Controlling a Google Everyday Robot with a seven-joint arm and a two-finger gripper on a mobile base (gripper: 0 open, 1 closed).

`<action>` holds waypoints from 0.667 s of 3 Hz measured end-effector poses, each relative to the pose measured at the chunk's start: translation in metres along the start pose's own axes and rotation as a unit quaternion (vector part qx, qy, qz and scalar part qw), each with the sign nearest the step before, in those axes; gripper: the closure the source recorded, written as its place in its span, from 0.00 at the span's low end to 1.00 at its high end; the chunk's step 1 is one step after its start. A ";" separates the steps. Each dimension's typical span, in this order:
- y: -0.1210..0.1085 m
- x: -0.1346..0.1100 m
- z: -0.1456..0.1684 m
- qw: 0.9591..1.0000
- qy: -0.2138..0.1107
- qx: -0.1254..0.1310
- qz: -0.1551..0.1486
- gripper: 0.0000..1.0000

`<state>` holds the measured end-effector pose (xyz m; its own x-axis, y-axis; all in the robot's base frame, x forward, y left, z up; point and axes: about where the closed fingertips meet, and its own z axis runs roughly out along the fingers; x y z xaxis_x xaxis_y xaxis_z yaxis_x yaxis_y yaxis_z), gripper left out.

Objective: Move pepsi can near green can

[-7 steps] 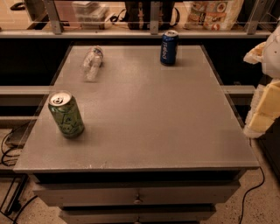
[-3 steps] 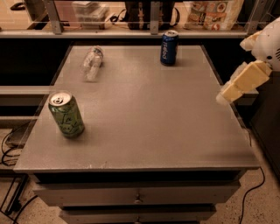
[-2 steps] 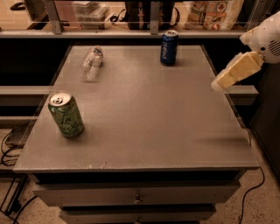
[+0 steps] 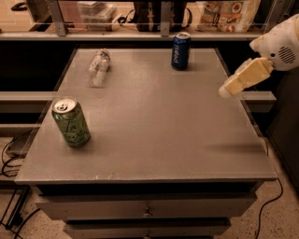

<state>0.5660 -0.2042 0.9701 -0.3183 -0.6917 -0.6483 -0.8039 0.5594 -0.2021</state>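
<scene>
Hovering above the table (image 4: 140,135) edge, fingers (image 4: 224,92), open or clenched unclear, pepsi can (image 4: 180,51) well apart leftward.

The gripper (image 4: 226,91) hangs over the right edge of the table (image 4: 154,135). Behind it, the white arm (image 4: 280,42) runs out past the right border, so its upper part is unseen. Far to the gripper's left, the clear bottle (image 4: 98,67) is only a blur. Beyond the gripper, the shelf packages (image 4: 229,11) are cut by the top border — labels unreadable.
</scene>
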 end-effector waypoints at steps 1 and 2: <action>-0.003 -0.020 0.040 0.999 -0.030 -0.034 0.008 0.00; -0.012 -0.039 0.079 0.996 -0.055 -0.062 0.023 0.00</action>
<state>0.6275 -0.1479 0.9393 -0.3057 -0.6084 -0.7324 -0.8473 0.5247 -0.0821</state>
